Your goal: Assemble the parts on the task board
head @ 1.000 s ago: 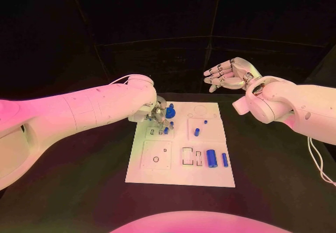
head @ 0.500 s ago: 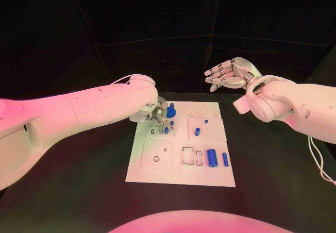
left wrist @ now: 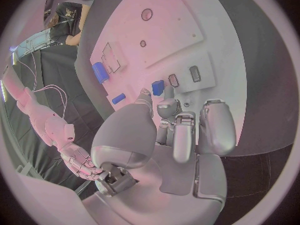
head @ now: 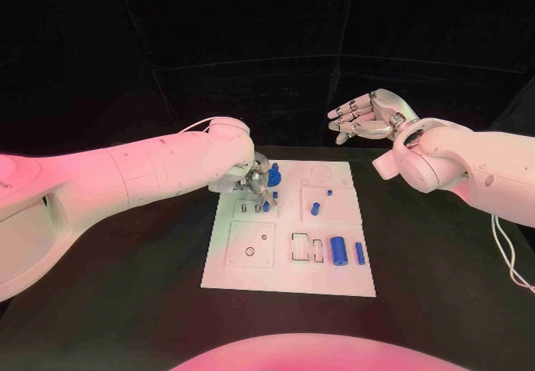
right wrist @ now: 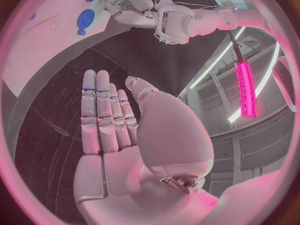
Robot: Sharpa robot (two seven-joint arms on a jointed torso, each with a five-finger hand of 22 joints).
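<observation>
The white task board (head: 284, 270) lies in the middle of the black table. My left hand (head: 252, 184) hangs over its far left part, beside a blue gear (head: 274, 176). Its fingers (left wrist: 185, 130) are curled in, their tips close to a small blue part (left wrist: 158, 87) that stands next to two small slots (left wrist: 195, 73). I cannot tell whether they touch or grip this part (head: 265, 206). My right hand (head: 366, 116) is raised beyond the board's far right corner. Its fingers (right wrist: 100, 110) are straight and it holds nothing.
On the board's near right lie a thick blue cylinder (head: 337, 249) and a slim one (head: 359, 253); a short blue peg (head: 315, 208) lies farther back. The left arm (right wrist: 187, 20) reaches over the board (right wrist: 37, 45) near the gear (right wrist: 85, 19).
My right hand has stayed in about the same place. My left hand stays at the same spot over the board.
</observation>
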